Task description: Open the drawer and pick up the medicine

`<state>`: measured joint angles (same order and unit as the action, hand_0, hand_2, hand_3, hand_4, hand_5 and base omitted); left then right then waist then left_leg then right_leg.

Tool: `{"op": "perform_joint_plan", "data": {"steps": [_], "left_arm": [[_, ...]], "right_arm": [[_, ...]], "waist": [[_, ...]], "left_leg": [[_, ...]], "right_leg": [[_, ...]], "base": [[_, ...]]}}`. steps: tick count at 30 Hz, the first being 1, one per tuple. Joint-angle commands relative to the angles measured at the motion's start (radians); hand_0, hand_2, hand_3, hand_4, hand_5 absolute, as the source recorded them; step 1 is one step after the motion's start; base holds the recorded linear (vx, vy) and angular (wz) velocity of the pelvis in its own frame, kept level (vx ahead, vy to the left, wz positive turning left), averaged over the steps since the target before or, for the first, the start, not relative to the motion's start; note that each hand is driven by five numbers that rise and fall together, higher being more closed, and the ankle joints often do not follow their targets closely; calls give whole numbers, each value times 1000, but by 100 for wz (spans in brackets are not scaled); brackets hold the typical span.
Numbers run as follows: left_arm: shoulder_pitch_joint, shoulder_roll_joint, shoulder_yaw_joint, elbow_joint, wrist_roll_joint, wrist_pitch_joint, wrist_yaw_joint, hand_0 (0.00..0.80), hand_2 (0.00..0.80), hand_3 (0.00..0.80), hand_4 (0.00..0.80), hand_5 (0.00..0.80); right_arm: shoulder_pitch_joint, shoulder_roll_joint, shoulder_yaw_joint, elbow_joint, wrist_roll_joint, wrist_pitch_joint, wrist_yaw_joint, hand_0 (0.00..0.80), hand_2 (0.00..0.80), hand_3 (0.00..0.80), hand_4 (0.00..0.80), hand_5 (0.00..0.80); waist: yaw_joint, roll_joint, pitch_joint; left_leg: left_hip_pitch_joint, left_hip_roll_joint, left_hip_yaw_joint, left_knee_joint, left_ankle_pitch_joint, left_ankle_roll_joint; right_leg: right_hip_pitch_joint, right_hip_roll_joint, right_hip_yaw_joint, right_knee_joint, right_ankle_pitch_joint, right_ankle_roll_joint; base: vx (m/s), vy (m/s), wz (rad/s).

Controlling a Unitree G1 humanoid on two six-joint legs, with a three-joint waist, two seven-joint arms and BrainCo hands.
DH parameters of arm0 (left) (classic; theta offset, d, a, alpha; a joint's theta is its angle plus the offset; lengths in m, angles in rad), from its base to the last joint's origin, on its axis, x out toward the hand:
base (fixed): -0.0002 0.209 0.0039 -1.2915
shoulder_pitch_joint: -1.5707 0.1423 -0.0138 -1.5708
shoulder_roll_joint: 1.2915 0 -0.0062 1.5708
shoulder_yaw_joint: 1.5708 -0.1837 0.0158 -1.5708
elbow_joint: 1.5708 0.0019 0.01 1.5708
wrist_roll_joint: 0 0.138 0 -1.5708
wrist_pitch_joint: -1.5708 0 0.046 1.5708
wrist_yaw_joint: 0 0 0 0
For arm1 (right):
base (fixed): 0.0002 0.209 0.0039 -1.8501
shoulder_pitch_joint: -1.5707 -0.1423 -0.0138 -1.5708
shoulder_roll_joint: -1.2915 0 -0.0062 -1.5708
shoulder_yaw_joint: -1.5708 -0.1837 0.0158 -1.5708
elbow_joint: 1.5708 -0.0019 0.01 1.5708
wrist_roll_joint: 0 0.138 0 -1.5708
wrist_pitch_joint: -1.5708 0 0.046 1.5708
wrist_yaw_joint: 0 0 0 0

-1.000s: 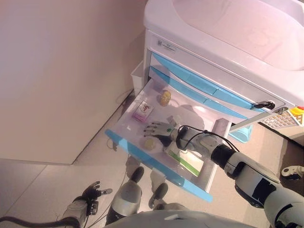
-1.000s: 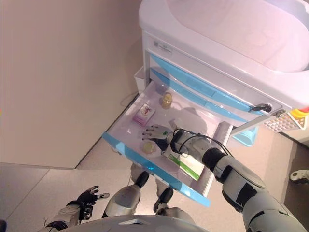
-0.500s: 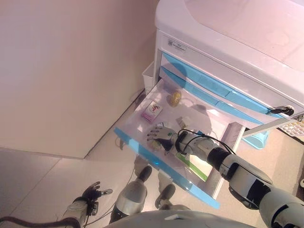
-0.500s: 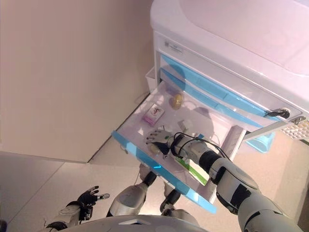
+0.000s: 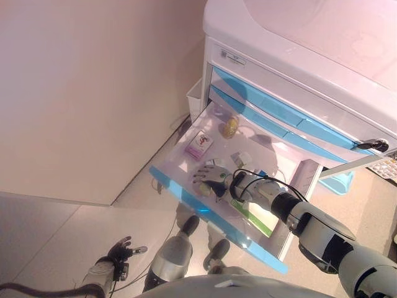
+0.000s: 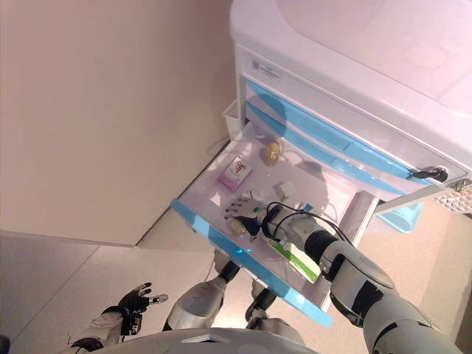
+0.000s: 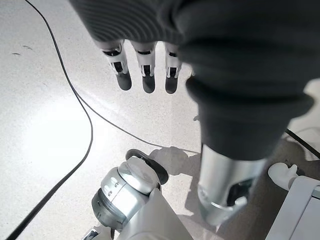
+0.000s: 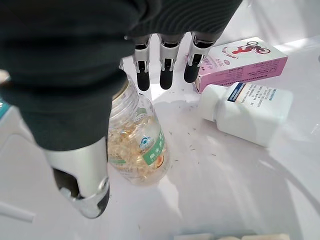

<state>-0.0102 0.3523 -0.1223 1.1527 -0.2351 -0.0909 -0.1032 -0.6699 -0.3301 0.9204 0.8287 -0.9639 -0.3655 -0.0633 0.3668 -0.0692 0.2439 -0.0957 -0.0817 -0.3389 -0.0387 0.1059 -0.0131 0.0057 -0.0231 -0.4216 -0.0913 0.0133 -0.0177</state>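
The white drawer (image 5: 186,162) with a blue front (image 5: 214,221) stands pulled open from the cart. My right hand (image 5: 209,176) is inside it, fingers straight, right over a clear bottle of yellow capsules (image 8: 137,145) that stands upright. The thumb (image 8: 82,172) is beside the bottle and the fingertips (image 8: 167,75) reach past its cap. A pink box (image 8: 240,62) and a white bottle (image 8: 247,112) lie just beyond the fingers. The pink box also shows in the left eye view (image 5: 198,144). My left hand (image 5: 121,251) hangs open low over the floor.
An amber bottle (image 5: 230,127) lies at the drawer's back and a green-and-white box (image 5: 254,214) lies under my right forearm. The white cart (image 5: 298,56) has more blue drawers (image 5: 279,112) above. A beige wall (image 5: 93,93) stands close on the left. A blue bin (image 5: 338,181) sits to the right.
The camera has moved, so the whole picture shifted to the right. My right hand has edged slightly toward the drawer's front, staying over the clear bottle. The left hand has not moved.
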Motion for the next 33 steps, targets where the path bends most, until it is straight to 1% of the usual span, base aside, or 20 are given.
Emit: {"op": "perform_joint_plan", "data": {"steps": [1,12,13,14,16,17,18,19,20,33], "left_arm": [[-7,4,-37,33,5,-20,3,0,0,0,0,0],[-3,0,-36,38,7,-14,7,0,0,0,0,0],[-2,0,-35,38,8,-15,8,0,0,0,0,0],[-3,-1,-35,38,10,-14,8,0,0,0,0,0],[-3,1,-34,38,10,-15,6,0,0,0,0,0],[-4,1,-33,39,10,-15,5,0,0,0,0,0],[-4,1,-34,39,9,-15,6,0,0,0,0,0],[-3,1,-32,39,12,-15,5,0,0,0,0,0],[-2,1,-32,38,14,-14,6,0,0,0,0,0],[11,-2,-24,41,25,-13,9,0,0,0,0,0]], "right_arm": [[-30,32,42,-22,17,-20,-43,0,0,0,0,0],[-25,41,42,-29,15,-40,-47,0,0,0,0,0],[-21,42,41,-30,13,-39,-46,144,144,144,144,144],[-21,44,41,-31,11,-38,-45,370,370,370,370,370],[-21,44,42,-31,11,-37,-44,571,571,571,571,571],[-22,44,43,-31,13,-36,-44,627,627,627,627,627],[-22,44,43,-32,12,-36,-43,656,656,656,656,656],[-21,44,43,-34,10,-34,-41,778,778,778,778,778],[-20,45,43,-35,10,-32,-41,800,800,800,800,800],[-6,34,41,-44,0,-42,-50,800,800,800,800,800]], "waist": [[11,-12,4],[11,-13,-1],[12,-14,-3],[12,-14,-3],[12,-13,-2],[12,-14,-2],[12,-14,-2],[13,-14,-3],[13,-15,-3],[9,-19,-18]], "left_leg": [[-1,-28,28,-45,-33,2],[5,-25,29,-45,-34,0],[4,-25,28,-45,-34,0],[4,-25,28,-45,-34,0],[5,-26,27,-45,-34,0],[6,-25,27,-45,-34,0],[6,-25,27,-45,-34,0],[6,-25,28,-45,-34,0],[7,-25,28,-45,-34,0],[16,-25,30,-47,-35,1]], "right_leg": [[33,-3,21,77,-66,47],[39,-3,18,76,-66,47],[40,-3,18,74,-66,47],[40,-2,18,74,-66,47],[40,-2,18,76,-66,47],[40,-2,18,76,-66,47],[40,-3,18,76,-66,47],[41,-3,17,76,-66,48],[42,-3,17,75,-66,48],[50,-2,21,71,-64,49]], "base": [[0,0,0],[0,0,0],[0,0,0],[0,0,0],[0,0,0],[0,0,0],[0,0,0],[0,0,0],[0,0,0],[0,0,0]]}}
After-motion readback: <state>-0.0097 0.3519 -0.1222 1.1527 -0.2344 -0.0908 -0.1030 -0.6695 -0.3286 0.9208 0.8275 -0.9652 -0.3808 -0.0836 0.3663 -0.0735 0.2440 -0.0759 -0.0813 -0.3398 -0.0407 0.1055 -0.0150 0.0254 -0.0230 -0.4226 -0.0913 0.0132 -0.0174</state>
